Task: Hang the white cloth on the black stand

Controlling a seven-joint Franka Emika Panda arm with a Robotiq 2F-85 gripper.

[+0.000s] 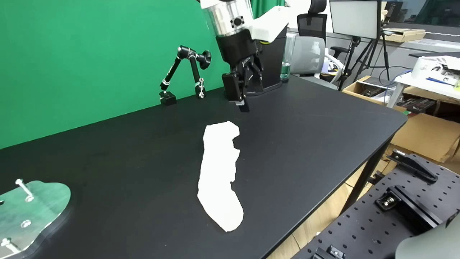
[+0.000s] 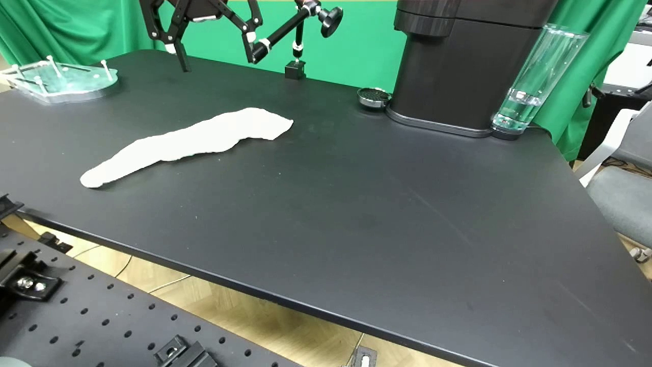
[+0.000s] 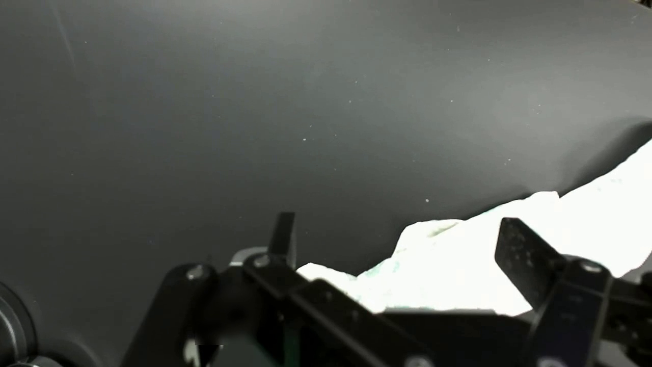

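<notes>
The white cloth lies flat and long on the black table, slightly rumpled along one edge. It also shows in an exterior view and in the wrist view. The black stand is a jointed rod frame with a round knob, standing by the green backdrop; it also shows in an exterior view. My gripper hangs above the table near the cloth's far end, apart from it. Its fingers are wide apart and empty in an exterior view and in the wrist view.
A large black machine with a clear water tank stands at the table's back. A small round metal piece is beside it. A clear green-tinted plate with pegs lies on the table. A perforated mounting plate borders the front.
</notes>
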